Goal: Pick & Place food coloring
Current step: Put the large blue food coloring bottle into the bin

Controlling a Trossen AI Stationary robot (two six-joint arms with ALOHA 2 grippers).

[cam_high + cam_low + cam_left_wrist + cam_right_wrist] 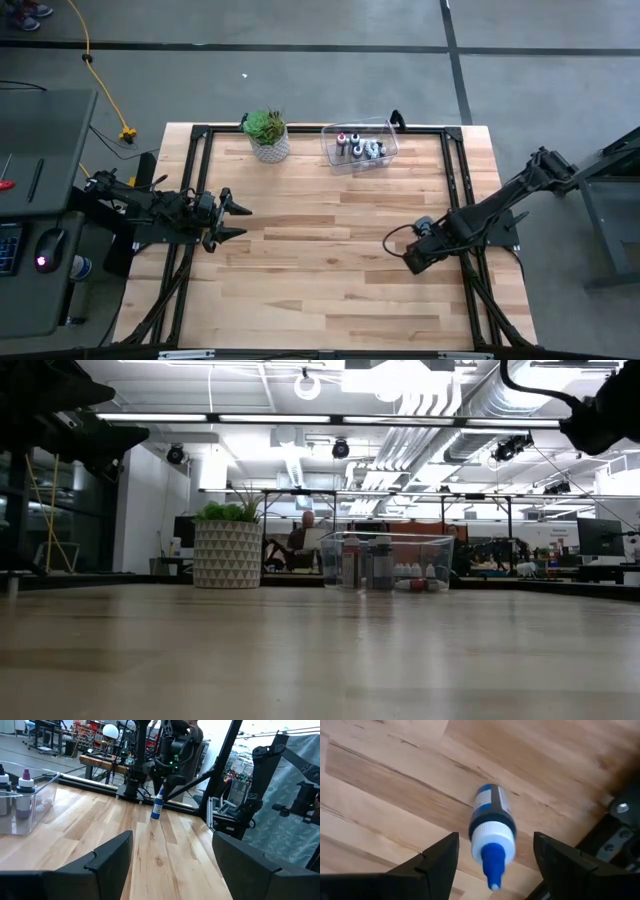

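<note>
**Inspector:** Report the right gripper (408, 262) and what it attends.

**Assistant:** It hangs over the wooden tabletop (300, 290) near the right edge, fingers spread wide with nothing between them. Directly beneath, in the right wrist view, a small food coloring bottle with a blue pointed tip, white cap and blue-and-white label (490, 832) sits in the gap between the fingers but is not touched by either. In the left wrist view it stands upright on the wood.

**Inspector:** Why that arrangement?

**Assistant:** In my judgement the fingers are centred over the bottle for a pick; a descent and a closing would be needed before any lift.

**Inspector:** Where is the rest of the set?

**Assistant:** In the clear plastic bin (386, 152) at the back edge, right of centre, beside the green potted plant in a patterned white pot (267, 136). Several tiny bottles stand inside; their colours are hard to tell. The bin looks like the destination.

**Inspector:** And the left gripper (238, 221)?

**Assistant:** Waiting near the left edge, fingers apart, empty.
</note>
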